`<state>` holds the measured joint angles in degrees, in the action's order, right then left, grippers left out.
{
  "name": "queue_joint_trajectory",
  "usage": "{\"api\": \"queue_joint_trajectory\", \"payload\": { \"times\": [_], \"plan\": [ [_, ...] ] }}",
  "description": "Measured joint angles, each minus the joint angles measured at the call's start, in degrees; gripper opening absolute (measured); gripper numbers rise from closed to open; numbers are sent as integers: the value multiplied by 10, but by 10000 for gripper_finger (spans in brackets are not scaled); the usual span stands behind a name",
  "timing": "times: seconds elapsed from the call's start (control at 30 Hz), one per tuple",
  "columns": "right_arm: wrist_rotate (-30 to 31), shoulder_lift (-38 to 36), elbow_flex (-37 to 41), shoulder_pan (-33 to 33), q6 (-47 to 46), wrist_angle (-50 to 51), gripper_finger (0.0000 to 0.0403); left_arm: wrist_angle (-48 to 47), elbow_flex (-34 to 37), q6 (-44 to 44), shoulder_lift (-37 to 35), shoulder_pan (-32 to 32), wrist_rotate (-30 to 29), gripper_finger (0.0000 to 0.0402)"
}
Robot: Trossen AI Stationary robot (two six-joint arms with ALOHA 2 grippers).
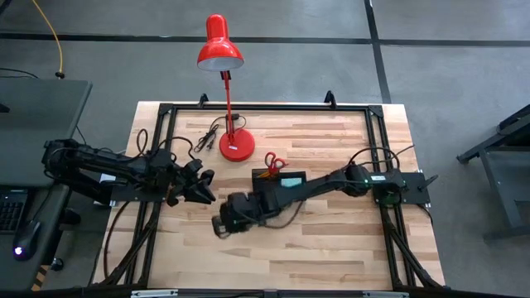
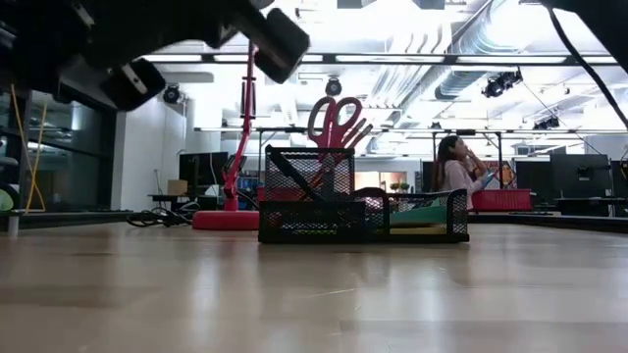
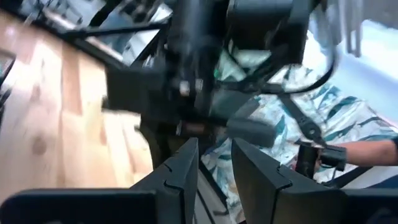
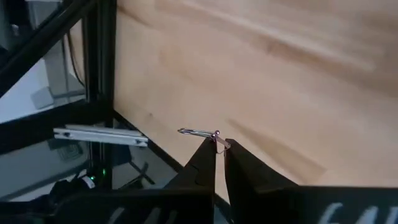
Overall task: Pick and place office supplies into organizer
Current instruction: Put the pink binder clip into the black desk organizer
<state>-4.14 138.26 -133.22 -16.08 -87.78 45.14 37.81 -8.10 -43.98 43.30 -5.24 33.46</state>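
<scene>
Wooden table (image 1: 331, 248) carries black organizer (image 1: 277, 178), red lamp (image 1: 235, 146) and cord (image 1: 209, 137)

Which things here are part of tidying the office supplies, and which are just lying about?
Job: organizer, red scissors, teal pad, paper clip, right gripper with jaws shut on it.
Lying about: red lamp, black cord.

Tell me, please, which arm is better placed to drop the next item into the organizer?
The right. Its gripper is shut on a small metal paper clip, raised above the table just in front of the organizer. The left gripper holds nothing and hangs off to the side.
</scene>
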Motion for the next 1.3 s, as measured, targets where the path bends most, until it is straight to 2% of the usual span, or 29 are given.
{"api": "queue_joint_trajectory", "payload": {
  "times": [0.1, 0.33, 0.43, 0.57, 0.63, 0.73, 0.87, 1.07, 1.2, 1.3],
  "plan": [
    [31, 1, 0, -25, -11, -37, 0, 21, 0, -7, -15, 0, -3, 88],
    [276, 0, 50, -64, -27, -244, 0, 92, 0, -14, -42, 0, -15, 88],
    [331, -1, 121, -70, -35, -368, 0, 103, 0, -29, -52, 0, -16, 88],
    [345, -4, 209, -70, -32, -508, 0, 108, 0, -34, -64, 0, -22, 88],
    [338, -24, 248, -61, -20, -541, 0, 109, 0, -42, -66, 0, -36, 88],
    [356, -77, 316, -46, -11, -534, 0, 115, 0, -46, -67, 0, -46, 88],
    [388, -180, 453, -43, -13, -527, 0, 115, 0, -54, -67, 0, -46, 88],
    [423, -335, 643, -54, -78, -519, 0, 117, 0, -54, -68, 0, -58, 88],
    [407, -395, 688, -45, -122, -476, 0, 114, 0, -53, -68, 0, -73, 88],
    [354, -402, 692, -31, -145, -419, 0, 113, 0, -53, -67, 0, -81, 88]
  ]
}}
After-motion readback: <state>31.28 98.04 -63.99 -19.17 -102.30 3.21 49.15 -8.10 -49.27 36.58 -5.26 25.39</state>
